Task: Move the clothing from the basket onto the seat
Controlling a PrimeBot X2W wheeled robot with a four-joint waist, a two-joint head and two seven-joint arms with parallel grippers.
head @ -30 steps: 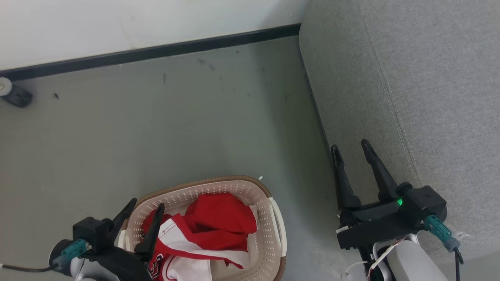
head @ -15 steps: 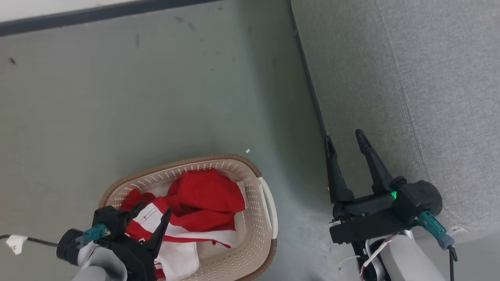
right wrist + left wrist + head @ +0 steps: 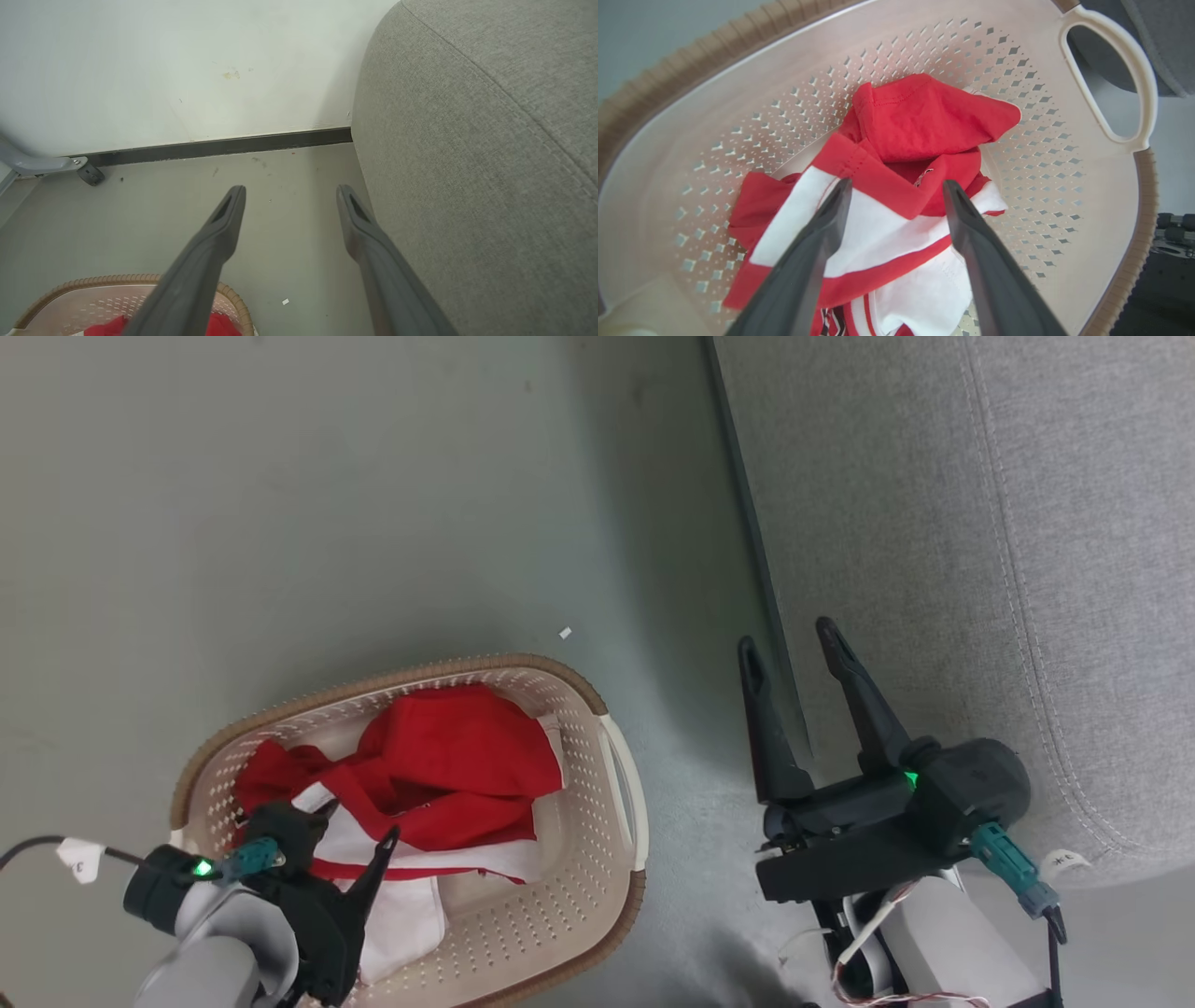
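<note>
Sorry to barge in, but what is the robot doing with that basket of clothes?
It is meant to move laundry onto the seat, and the first pick has not happened yet. The left end effector hangs open over the basket, fingers pointed at the red-and-white clothing, gripping nothing. The right end effector is open and empty over the floor beside the seat. All the clothing in view lies in the basket.

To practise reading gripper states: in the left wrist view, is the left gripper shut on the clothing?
No: the left gripper is open, fingers apart over the clothing in the basket.
</note>
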